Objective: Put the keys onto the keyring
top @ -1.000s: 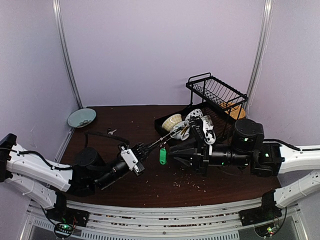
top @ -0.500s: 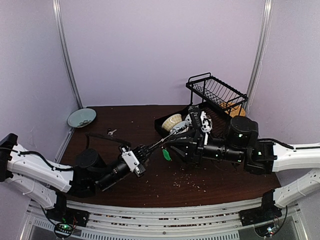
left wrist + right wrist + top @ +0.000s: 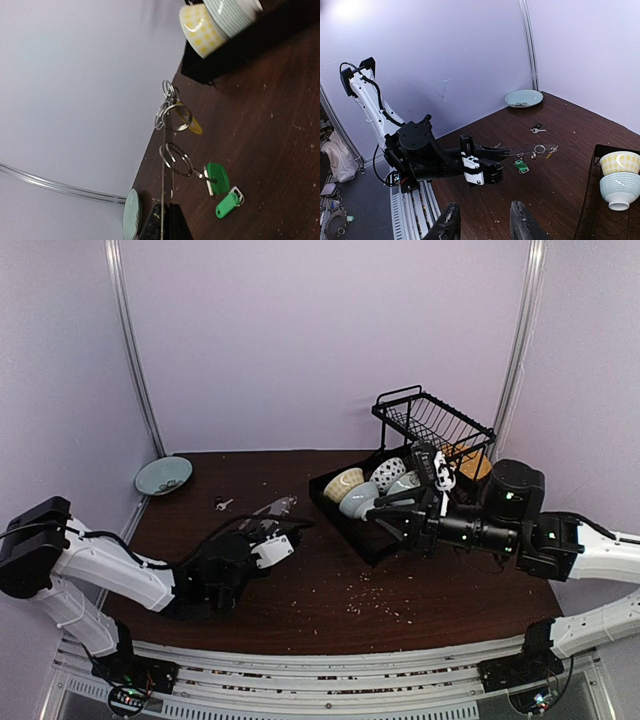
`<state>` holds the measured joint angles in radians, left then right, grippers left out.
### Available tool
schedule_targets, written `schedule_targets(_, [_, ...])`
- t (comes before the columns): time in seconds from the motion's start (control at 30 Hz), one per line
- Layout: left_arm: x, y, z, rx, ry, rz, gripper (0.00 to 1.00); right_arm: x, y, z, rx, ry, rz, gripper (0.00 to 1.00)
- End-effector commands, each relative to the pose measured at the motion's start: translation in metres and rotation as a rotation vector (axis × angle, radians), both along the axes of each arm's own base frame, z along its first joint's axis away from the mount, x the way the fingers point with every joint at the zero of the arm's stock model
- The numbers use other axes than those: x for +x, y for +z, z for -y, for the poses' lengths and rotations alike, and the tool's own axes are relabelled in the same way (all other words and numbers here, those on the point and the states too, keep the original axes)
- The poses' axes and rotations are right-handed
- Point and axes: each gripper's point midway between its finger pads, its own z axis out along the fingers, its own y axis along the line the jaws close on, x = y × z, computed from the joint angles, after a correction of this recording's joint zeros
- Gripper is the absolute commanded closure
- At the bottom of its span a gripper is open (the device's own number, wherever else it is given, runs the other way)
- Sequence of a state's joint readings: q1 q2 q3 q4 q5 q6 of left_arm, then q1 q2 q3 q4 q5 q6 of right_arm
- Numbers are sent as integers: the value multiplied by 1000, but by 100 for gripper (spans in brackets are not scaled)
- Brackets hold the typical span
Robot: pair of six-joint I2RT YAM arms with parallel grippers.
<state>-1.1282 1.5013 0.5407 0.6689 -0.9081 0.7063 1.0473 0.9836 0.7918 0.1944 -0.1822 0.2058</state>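
My left gripper (image 3: pixel 163 210) is shut on the keyring (image 3: pixel 163 165), a thin plate seen edge-on that runs up from the fingers. Small split rings hang on it with a green-headed key (image 3: pixel 218 177), a green tag (image 3: pixel 227 204) and a yellow-headed key (image 3: pixel 191 121). From above, the left gripper (image 3: pixel 280 532) sits low at the table's left-middle, the keyring (image 3: pixel 272 508) just beyond it. The right gripper (image 3: pixel 383 517) hangs open and empty well to the right, beside the tray. In the right wrist view its fingers (image 3: pixel 451 225) stand apart, with the keyring (image 3: pixel 532 147) far ahead.
A single loose key (image 3: pixel 222 503) lies on the brown table near the back left. A pale green plate (image 3: pixel 163 476) sits in the far left corner. A black tray (image 3: pixel 350 530) holds stacked bowls (image 3: pixel 345 483), and a black wire dish rack (image 3: pixel 435 425) stands behind it.
The right gripper has opened and drawn back to the right, off the keyring. The left arm has swung left and lower, carrying the keyring and its hanging keys along.
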Motion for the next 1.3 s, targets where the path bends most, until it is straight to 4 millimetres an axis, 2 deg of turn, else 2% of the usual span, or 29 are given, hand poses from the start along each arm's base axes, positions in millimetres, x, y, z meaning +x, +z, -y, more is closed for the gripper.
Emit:
schedule_targets(0.0, [-1,-38,1,117,23,-68,100,7,-20,6,-81,-38,0,63])
schedule_targets(0.1, [-13,-56,18,139,-26,-104,100,7,-18,7,-88,-40,10,62])
schedule_targets(0.2, [-30,-62,40,91,-116,-157,100,8,-16,11,-84,-52,18,62])
schedule_targets(0.33, [-48,-99,50,168,-183,-259,100,9,-16,14,-89,-66,24,61])
schedule_targets(0.4, [-61,-120,53,232,-199,-309,87,12,-17,17,-97,-85,24,59])
schedule_targets(0.47, [-79,-130,63,227,-251,-393,57,16,-17,20,-104,-106,25,57])
schedule_targets(0.53, [-102,-129,77,159,-347,-530,37,20,-17,24,-113,-136,24,54])
schedule_targets(0.63, [-132,-103,92,39,-483,-672,23,35,-16,36,-132,-232,26,51])
schedule_targets(0.7, [-148,-73,97,-63,-580,-747,17,47,-16,48,-142,-312,23,48])
schedule_targets(0.73, [-145,-59,95,-118,-587,-755,6,54,-18,56,-149,-356,21,47])
schedule_targets(0.77, [-132,-43,88,-191,-549,-726,2,62,-20,64,-155,-406,13,46])
schedule_targets(0.87, [-62,6,50,-496,-336,-677,2,86,-30,94,-174,-559,-20,44])
schedule_targets(0.93, [-12,28,9,-675,-144,-617,2,102,-38,120,-178,-673,-48,42])
schedule_targets(1.0, [27,38,-38,-804,60,-567,2,116,-47,148,-183,-782,-77,39])
schedule_targets(1.1, [56,40,-94,-908,264,-485,2,135,-69,199,-175,-961,-143,32])
schedule_targets(1.13, [64,40,-113,-949,322,-468,2,143,-77,225,-165,-1047,-172,29])
schedule_targets(1.2, [75,35,-151,-1021,422,-436,2,149,-91,264,-134,-1174,-215,26])
schedule_targets(1.27, [82,28,-201,-1076,567,-362,2,152,-103,301,-75,-1278,-254,22])
